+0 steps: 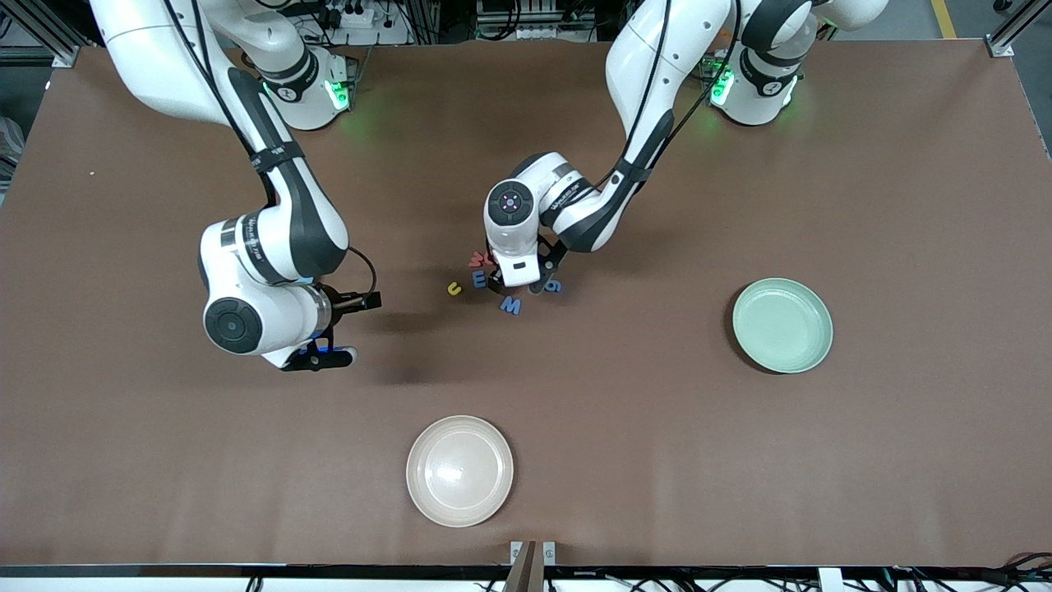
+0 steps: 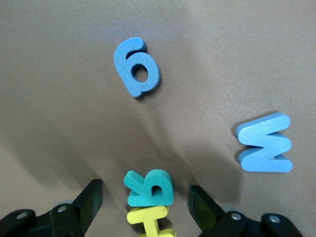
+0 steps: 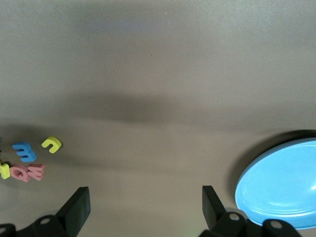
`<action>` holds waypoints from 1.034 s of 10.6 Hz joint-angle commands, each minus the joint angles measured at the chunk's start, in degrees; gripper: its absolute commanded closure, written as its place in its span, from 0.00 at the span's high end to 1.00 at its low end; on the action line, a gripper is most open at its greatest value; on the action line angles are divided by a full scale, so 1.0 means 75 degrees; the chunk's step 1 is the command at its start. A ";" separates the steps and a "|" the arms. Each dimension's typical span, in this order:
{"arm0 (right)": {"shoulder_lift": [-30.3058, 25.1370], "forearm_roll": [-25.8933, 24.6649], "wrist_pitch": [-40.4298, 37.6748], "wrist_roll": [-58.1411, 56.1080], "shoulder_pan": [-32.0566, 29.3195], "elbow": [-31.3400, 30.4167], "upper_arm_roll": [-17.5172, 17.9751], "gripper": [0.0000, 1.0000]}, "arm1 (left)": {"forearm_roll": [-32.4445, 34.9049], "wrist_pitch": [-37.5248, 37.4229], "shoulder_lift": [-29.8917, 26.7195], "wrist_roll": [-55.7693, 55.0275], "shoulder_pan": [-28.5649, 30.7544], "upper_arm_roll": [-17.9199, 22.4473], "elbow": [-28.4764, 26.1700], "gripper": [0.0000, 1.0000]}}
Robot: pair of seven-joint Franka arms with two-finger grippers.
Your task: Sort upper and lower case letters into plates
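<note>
Left wrist view: left hand [image 2: 145,205] fingers apart astride flat teal letter [image 2: 149,188], long axis crosswise

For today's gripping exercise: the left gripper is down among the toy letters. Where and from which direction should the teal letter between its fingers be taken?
From straight above. The teal letter lies flat on the table, touching a yellow letter, so probably only its thin outer edges can be pinched. The left gripper already straddles it, jaws open; closing across those edges looks best. The right gripper waits open beside the blue plate.
</note>
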 commanded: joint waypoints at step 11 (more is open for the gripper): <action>-0.0009 0.0261 0.0037 0.0378 0.0060 0.0034 -0.0028 1.00 | 0.0213 -0.0004 -0.0330 -0.0050 0.0015 0.0036 -0.0260 0.00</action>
